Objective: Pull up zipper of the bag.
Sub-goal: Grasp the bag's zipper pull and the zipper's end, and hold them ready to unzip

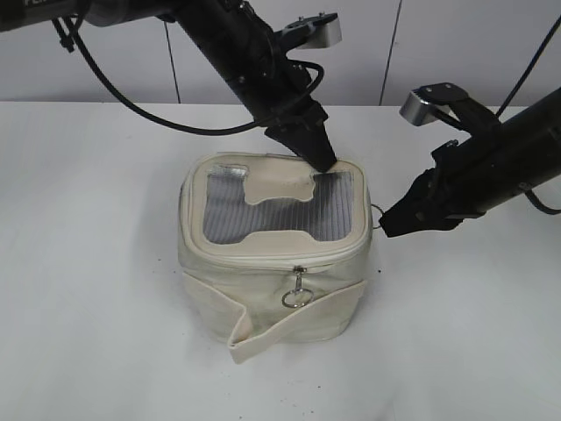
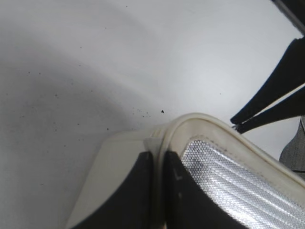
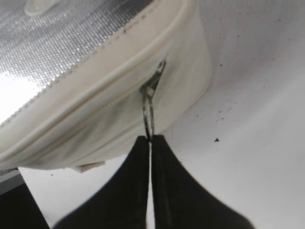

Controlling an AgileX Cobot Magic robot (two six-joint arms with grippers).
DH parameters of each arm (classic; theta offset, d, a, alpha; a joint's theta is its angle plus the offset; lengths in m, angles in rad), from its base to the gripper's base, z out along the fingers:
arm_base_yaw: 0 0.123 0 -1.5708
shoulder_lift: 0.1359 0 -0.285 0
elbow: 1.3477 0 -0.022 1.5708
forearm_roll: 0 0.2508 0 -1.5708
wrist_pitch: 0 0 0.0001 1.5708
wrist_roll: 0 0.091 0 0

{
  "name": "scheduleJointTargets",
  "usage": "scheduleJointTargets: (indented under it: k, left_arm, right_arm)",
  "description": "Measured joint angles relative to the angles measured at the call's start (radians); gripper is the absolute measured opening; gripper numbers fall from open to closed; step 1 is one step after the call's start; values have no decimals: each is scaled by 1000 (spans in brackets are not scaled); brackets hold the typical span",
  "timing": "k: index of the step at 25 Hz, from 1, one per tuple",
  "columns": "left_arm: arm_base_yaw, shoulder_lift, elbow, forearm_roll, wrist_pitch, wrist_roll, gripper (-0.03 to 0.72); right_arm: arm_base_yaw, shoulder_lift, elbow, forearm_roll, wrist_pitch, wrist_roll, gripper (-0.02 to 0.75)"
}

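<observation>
pinching the zipper [image 3: 149, 102] ring, right tool [image 3: 151, 139]; bag [image 1: 272, 281] closed.

The left gripper [image 1: 324, 160] covers the back rim of the bag [image 1: 272, 263], hiding the zipper [image 1: 263, 257] there; in the left wrist view its fingers [image 2: 138, 191] run off the bottom edge, clamped on the rim. The bag's base is out of sight in every view. In the right wrist view the bag is cut off at the left and top edges, and the ring pull [image 3: 148, 114] disappears between the right gripper's [image 3: 151, 139] closed tips. Both arms leave the exterior frame, and the mesh panel [image 3: 62, 43] glares white at the left.
</observation>
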Motion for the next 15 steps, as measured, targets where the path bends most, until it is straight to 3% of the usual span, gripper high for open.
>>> scheduleJointTargets:
  k: [15]
  left_arm:
    - [0, 0, 0, 1, 0, 0, 36]
  right_arm:
    - [0, 54, 0, 92, -12, -63, 44]
